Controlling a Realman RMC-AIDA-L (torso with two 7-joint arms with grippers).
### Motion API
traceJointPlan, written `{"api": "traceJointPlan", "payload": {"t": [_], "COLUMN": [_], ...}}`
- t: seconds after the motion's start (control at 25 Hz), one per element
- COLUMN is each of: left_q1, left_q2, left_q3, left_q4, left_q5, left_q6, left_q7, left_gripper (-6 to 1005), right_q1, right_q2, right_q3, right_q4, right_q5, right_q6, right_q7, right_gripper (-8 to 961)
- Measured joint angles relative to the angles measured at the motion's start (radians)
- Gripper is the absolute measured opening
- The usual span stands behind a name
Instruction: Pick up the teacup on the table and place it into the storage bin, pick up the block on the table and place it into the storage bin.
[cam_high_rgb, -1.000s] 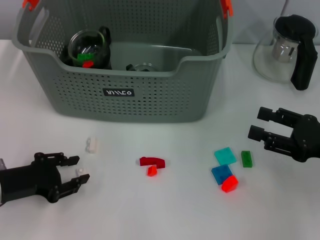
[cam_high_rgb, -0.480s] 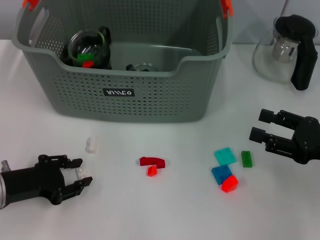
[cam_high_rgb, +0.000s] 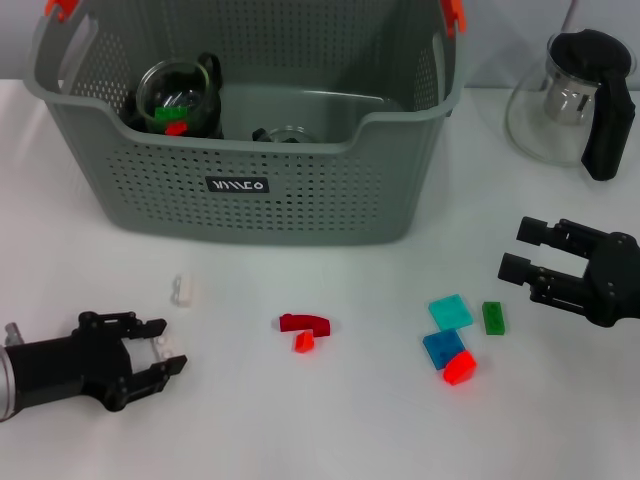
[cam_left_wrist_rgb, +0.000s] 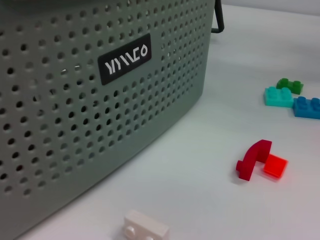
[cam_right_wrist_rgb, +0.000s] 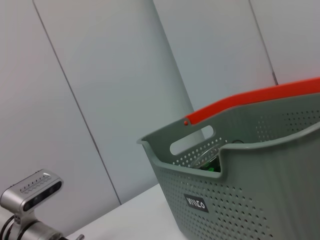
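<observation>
Storage bin: the grey-green perforated storage bin (cam_high_rgb: 250, 130) is sitting at 12 o'clock on the white tabletop (cam_high_rgb: 330, 430), its black label (cam_high_rgb: 237, 185) facing the robot and orange clips (cam_high_rgb: 455, 12) showing at its rim.
Teacups: a glass teacup (cam_high_rgb: 172, 95) is lying inside the bin toward 10 o'clock, with a green and a red block inside it; a 2nd glass piece (cam_high_rgb: 285, 134) is showing low in the bin near its middle.
Left pincer: the left pincer (cam_high_rgb: 150, 358) is lying low over the tabletop at 8 o'clock, its jaws spread, with a small white block (cam_high_rgb: 165, 347) sitting between its fingertips; I cannot tell whether they are touching it.
White block: a 2nd white block (cam_high_rgb: 182, 290) is resting just in front of the bin, at 12 o'clock from the left pincer.
Red blocks: a dark red arch block (cam_high_rgb: 304, 323) and a small orange-red block (cam_high_rgb: 304, 342) are touching at 6 o'clock from the bin.
Block cluster: a teal block (cam_high_rgb: 451, 312), a blue block (cam_high_rgb: 442, 347), a bright red block (cam_high_rgb: 460, 367) and a green block (cam_high_rgb: 493, 317) are lying close together at 4 o'clock.
Right pincer: the right pincer (cam_high_rgb: 520, 248) is hovering at 3 o'clock with its jaws apart, gripping nothing.
Teapot: a glass teapot (cam_high_rgb: 570, 95) with a black handle is standing at 2 o'clock, well apart from the bin.
</observation>
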Motion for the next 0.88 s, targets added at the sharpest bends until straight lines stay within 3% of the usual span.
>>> {"api": "traceJointPlan", "payload": {"t": [0.64,0.88], "left_q1": [-0.002,0.001], "left_q2": [0.001,0.01], "left_q3": [0.013,-0.029], "left_q4": [0.046,0.087], "left_q5": [0.017,0.004], "left_q6": [0.006,0.138], "left_q7": [-0.095,-0.113], "left_gripper": [427,417], "right_q1": [-0.002,-0.002], "right_q2": [0.0,0.0], "right_q3": [0.0,0.0], "right_q4": [0.0,0.0], "right_q5": [0.0,0.0], "right_q6": [-0.003,-0.003], "right_q7": [0.0,0.0], "right_gripper": [760,760]}}
